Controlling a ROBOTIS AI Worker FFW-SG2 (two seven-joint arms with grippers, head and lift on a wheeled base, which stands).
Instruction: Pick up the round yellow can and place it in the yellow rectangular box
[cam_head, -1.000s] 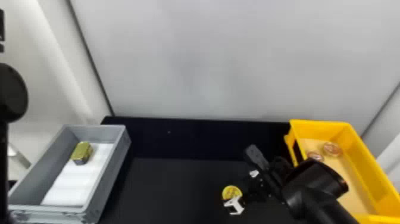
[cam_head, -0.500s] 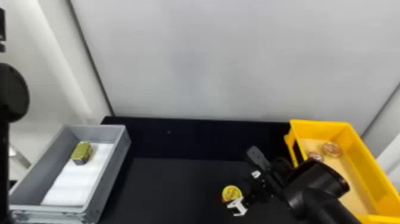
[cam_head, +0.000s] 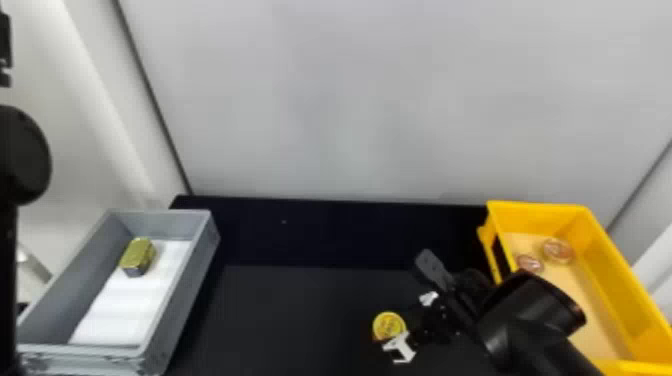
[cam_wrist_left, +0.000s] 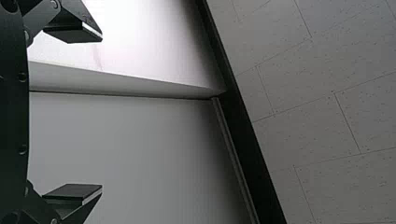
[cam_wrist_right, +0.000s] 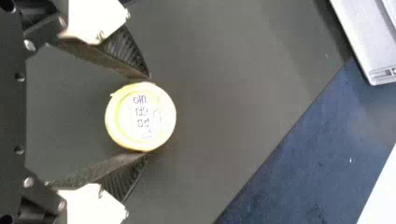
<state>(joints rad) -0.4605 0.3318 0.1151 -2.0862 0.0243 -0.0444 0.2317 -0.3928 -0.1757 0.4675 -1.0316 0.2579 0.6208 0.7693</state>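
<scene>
The round yellow can stood lid-up on the black tabletop, right of centre toward the near edge, between the two sides of my right claw. I could not tell whether that claw had clenched on the can or was released around it. To secure it well, I judged, the squeeze needed to be even and centred on the can's round wall, lest it roll or tip; a short vertical lift would then test the hold. Toward the tabletop's right edge stood the yellow rectangular box; its near-left wall called for ample clearance before release over the bare floor, apart from two round pieces. My left claw, released and holding nothing, was parked beyond the left edge.
</scene>
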